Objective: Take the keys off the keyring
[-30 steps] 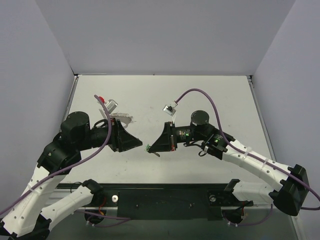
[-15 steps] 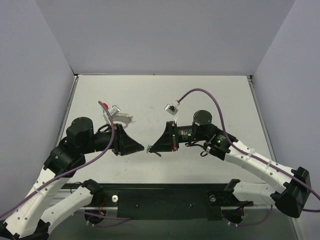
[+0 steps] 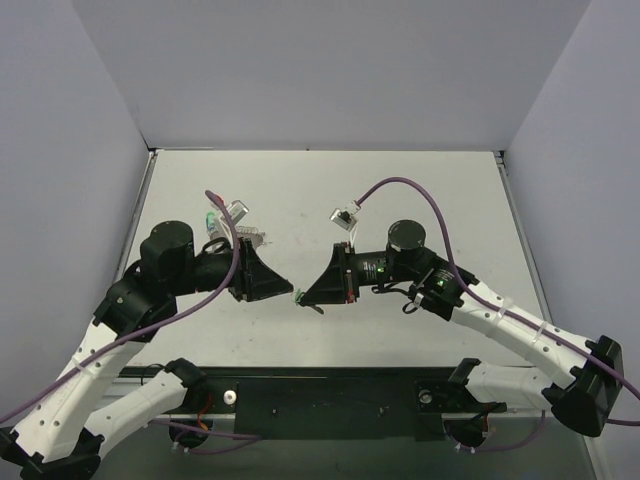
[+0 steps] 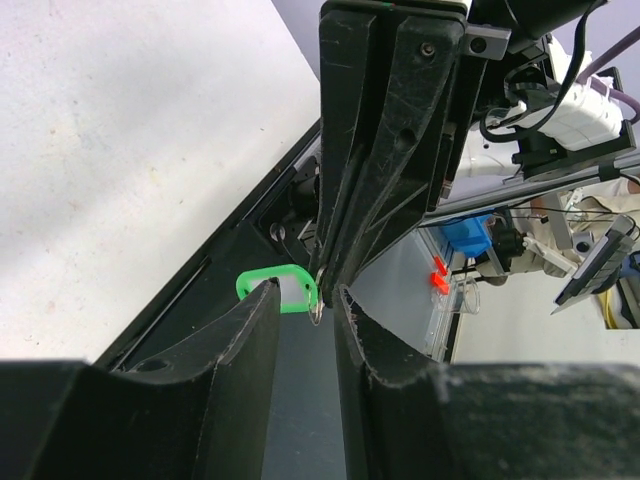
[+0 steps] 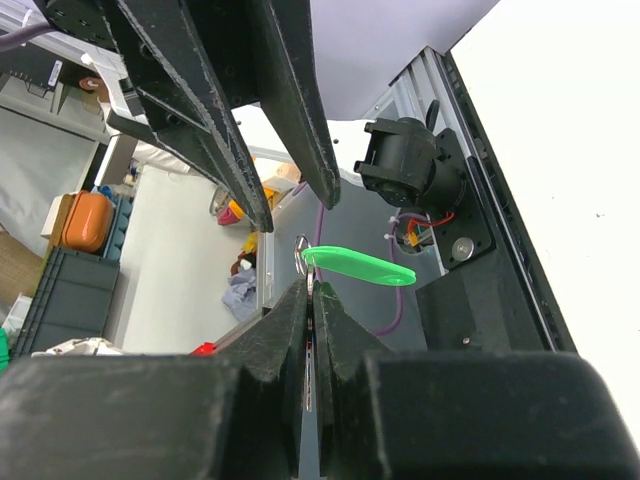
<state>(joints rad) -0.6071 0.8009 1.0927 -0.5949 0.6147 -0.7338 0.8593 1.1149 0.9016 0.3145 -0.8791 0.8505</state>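
Note:
My two grippers meet tip to tip in mid-air above the table's near half. My right gripper (image 3: 303, 296) (image 5: 312, 290) is shut on a thin silvery strip that looks like the keyring seen edge-on. A small loop of the keyring (image 5: 302, 252) sticks out past its tips. A flat bright green key tag hangs from that loop. My left gripper (image 3: 288, 290) (image 4: 305, 297) is open, with its fingers on either side of the loop (image 4: 317, 310); one finger covers part of the green tag. No blade shows clearly.
The white table (image 3: 400, 190) lies below both grippers, with grey walls around it. A black rail (image 3: 330, 395) runs along the near edge by the arm bases. Purple cables (image 3: 400, 185) arch over both wrists.
My left arm has moved only slightly, its open fingers still around the loop at the right gripper's tip. The right gripper has hardly moved and stays shut.

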